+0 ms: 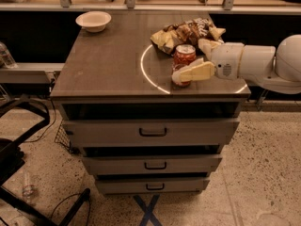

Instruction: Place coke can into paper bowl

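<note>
Far-left corner of the desk (108, 65): the paper bowl (93, 20) sits upright, nothing in it, close to the back edge. The middle of the desk top is bare wood up to a thin bright ring (145, 72) drawn or projected on the surface twd the right half. Inside that ring, nr the back edge, lies a crumpled snack bag (186, 32). Just in front of it stands the coke can (184, 56), upright, nr the front edge on the right half of the desk and well apart from the bowl. The end effector (200, 59) comes in from the right edge at can height, w/ its two cream fingers (195, 72) spread: one crosses in front of the can's lower body, the other sits behind and to the right, by the bag. So it reads as open and straddling the can, not yet clamped; whether a pad already touches the can can't be told. Below the top, three drawers (153, 132) are shut. Step in hand, as a judgement: the grasp approach, w/ the can not yet secured and the placing not begun. Next move prob. calls for closing squarely on the can w/o tipping it or catching the bag, then lifting clear and carrying it across the desk to the far-left corner, above the bowl.
</note>
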You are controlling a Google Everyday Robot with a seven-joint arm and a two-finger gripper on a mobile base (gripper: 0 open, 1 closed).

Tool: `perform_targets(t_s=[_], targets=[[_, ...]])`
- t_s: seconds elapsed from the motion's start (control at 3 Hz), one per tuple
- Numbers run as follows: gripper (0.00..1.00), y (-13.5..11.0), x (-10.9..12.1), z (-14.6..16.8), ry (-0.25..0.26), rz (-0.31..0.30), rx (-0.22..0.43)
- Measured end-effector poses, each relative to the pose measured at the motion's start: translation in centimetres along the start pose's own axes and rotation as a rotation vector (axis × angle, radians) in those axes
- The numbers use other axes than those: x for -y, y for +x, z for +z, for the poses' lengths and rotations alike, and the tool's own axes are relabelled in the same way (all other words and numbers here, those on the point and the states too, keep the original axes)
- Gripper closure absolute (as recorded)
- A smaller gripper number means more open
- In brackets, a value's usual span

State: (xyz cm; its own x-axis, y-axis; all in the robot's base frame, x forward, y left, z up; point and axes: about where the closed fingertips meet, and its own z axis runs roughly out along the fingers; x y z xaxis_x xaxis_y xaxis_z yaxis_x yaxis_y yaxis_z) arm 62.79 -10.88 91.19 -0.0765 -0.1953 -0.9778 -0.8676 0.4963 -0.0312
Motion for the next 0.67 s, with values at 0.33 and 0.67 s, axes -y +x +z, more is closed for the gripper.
perform_targets(t_s=[0.33, 0.67], targets=[[0.0, -0.9, -1.0, 1.8, -0.05, 0.004, 0.068], [0.17, -0.97, -1.17, 2.01, -0.054, 0.002, 0.067]])
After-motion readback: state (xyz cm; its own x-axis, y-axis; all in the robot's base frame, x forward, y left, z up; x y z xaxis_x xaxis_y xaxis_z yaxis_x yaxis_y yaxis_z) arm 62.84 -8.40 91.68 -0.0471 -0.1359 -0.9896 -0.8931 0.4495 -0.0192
